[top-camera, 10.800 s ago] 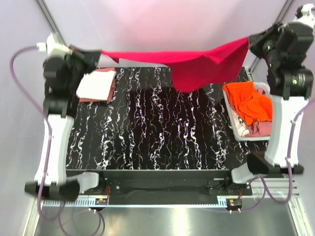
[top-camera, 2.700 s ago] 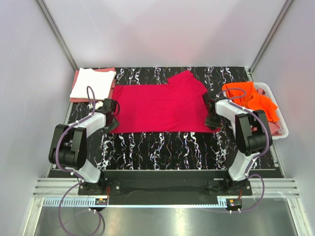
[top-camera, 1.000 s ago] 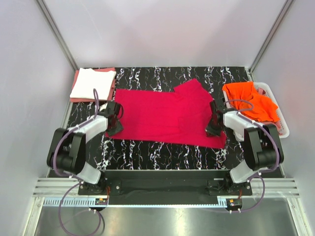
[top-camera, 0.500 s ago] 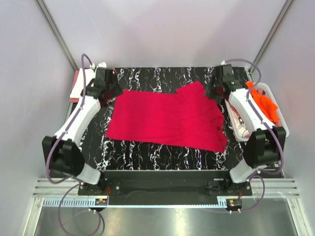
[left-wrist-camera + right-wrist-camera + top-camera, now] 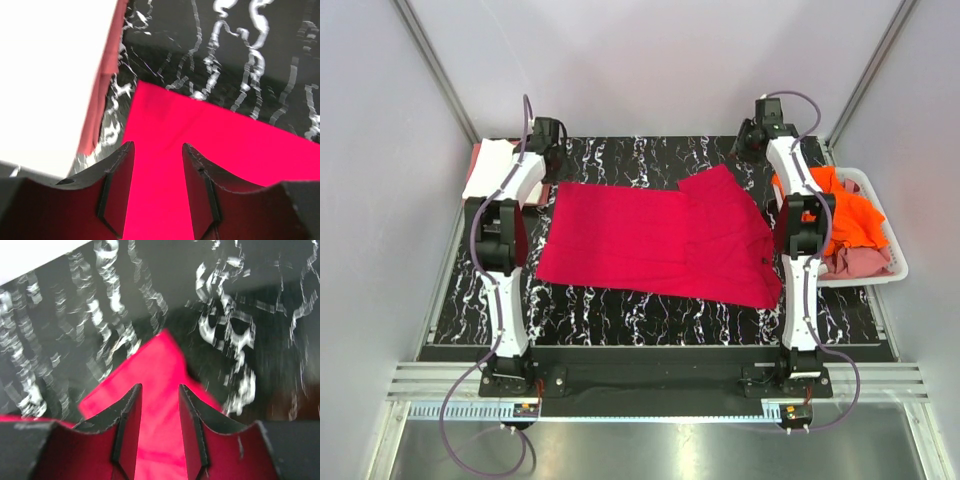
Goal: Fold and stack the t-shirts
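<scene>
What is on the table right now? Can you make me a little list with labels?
red t-shirt: spread flat on the table
white t-shirt: folded, far left corner
salmon-pink t-shirt: under the white one
orange t-shirt: crumpled in the basket on the right
left end effector: open, over the red shirt's far left corner
right end effector: open, over the red shirt's far right tip

My counter (image 5: 650,325) is black, veined white like marble. Plain pale walls (image 5: 650,60) close it in on three sides, evenly lit, with slanting metal posts (image 5: 438,75) at the far corners.
</scene>
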Tool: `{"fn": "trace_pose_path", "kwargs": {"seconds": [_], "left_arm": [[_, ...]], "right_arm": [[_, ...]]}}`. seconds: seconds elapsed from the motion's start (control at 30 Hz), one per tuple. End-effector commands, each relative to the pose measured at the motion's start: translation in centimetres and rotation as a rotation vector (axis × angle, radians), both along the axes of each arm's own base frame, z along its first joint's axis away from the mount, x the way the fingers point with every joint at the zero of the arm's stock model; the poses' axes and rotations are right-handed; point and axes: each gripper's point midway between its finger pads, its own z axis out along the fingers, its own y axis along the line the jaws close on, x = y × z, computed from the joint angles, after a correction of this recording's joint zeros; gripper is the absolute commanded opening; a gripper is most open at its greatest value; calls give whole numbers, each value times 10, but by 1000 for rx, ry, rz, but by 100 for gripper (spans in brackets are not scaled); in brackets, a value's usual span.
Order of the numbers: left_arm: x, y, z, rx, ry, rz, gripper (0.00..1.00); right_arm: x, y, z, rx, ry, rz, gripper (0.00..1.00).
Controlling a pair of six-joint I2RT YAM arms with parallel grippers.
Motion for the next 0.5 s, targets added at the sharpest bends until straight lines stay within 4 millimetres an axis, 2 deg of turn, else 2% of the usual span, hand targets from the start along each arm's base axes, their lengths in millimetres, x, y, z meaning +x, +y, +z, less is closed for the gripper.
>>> {"fn": "trace_pose_path", "kwargs": {"seconds": [0.0, 0.03, 0.07, 0.2, 0.27, 0.3, 0.33, 0.47], "left_arm": [[24, 1, 9, -14, -48, -48, 48], [26, 0, 4, -13, -41, -53, 48], [29, 1, 1, -12, -38, -52, 48], [35, 4, -23, 8, -7, -43, 48], [38, 7, -26, 26, -5, -44, 48], [38, 7, -34, 22, 12, -46, 48], [40, 5, -31, 1, 4, -55, 48], [41, -1, -38, -38, 16, -76, 50]], "right_arm": [[6, -2, -17, 13, 46, 60, 42], [15, -2, -25, 29, 33, 76, 42], [17, 5, -25, 70, 22, 122, 42], [29, 10, -37, 74, -14, 175, 46], [29, 9, -49, 69, 0, 170, 47], [30, 9, -51, 71, -2, 163, 48], [28, 10, -59, 76, 16, 161, 47], [25, 18, -74, 116, 37, 194, 46]]}}
